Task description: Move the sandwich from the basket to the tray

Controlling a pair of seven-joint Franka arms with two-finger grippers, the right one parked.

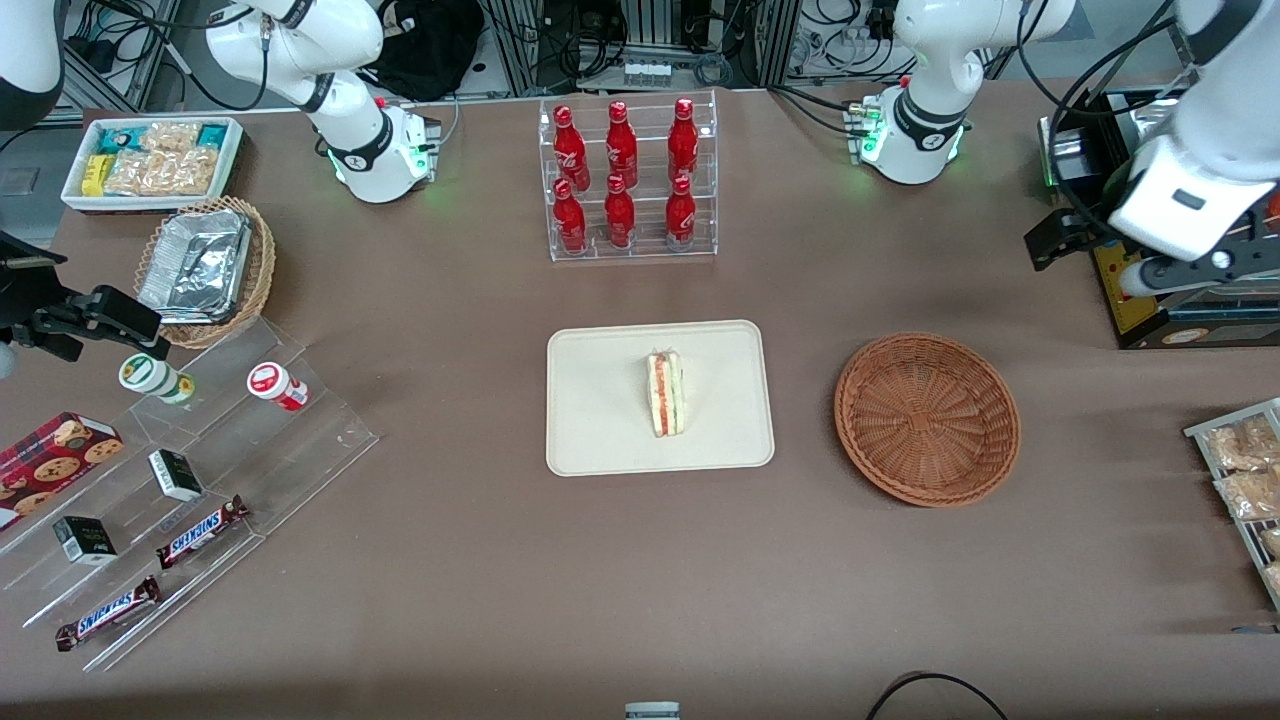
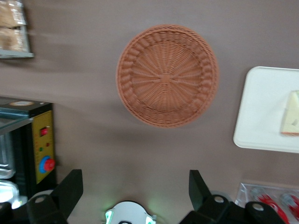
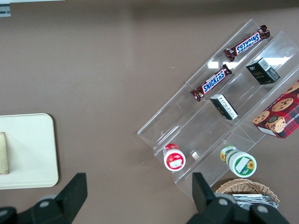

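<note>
The sandwich (image 1: 665, 393) stands on its edge on the cream tray (image 1: 600, 420), red and green filling showing. The reddish-brown wicker basket (image 1: 927, 417) is empty, beside the tray toward the working arm's end of the table. My left gripper (image 1: 1055, 240) is raised above the table toward that end, farther from the front camera than the basket. It is open and empty. The left wrist view shows its fingers spread wide (image 2: 134, 182) over bare table, with the basket (image 2: 167, 75), the tray (image 2: 261, 112) and the sandwich (image 2: 292, 114) apart from it.
A clear rack of red bottles (image 1: 628, 180) stands farther back than the tray. A black device (image 1: 1170, 300) and a rack of snack bags (image 1: 1245, 480) sit at the working arm's end. A stepped acrylic shelf (image 1: 180, 480), a foil-tray basket (image 1: 205, 265) and a white snack bin (image 1: 150, 160) sit toward the parked arm's end.
</note>
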